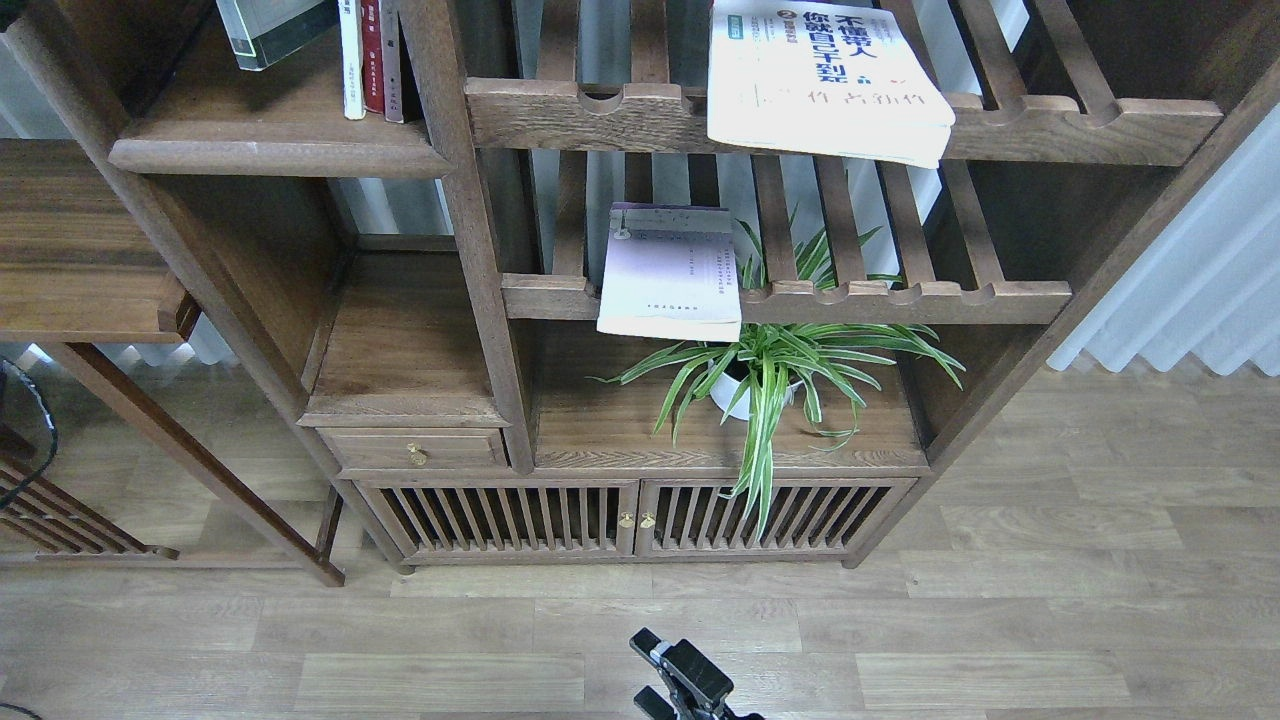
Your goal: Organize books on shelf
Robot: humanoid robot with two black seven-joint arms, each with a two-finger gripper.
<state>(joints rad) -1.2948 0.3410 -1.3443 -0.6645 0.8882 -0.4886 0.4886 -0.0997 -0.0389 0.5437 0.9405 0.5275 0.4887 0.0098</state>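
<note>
The large white book with a blue Chinese title (828, 80) lies flat on the upper slatted rack. The pale lavender-white book (671, 275) lies on the lower slatted rack, overhanging its front rail. A grey-green, dark-edged book (272, 27) tilts over the solid dark-brown shelf (270, 150) at the top left, just left of the thin upright spines (370, 55). What holds it is out of view. My right gripper (680, 672) is a small dark shape at the bottom edge, low over the floor and far from every book. Its fingers are wide open. My left gripper is not in view.
A potted spider plant (765, 375) stands on the low board under the lavender book. Below are a small drawer (418, 450) and slatted cabinet doors (630, 515). A side table (70, 250) stands at the left. A dark cable (30, 440) curves in at the left edge.
</note>
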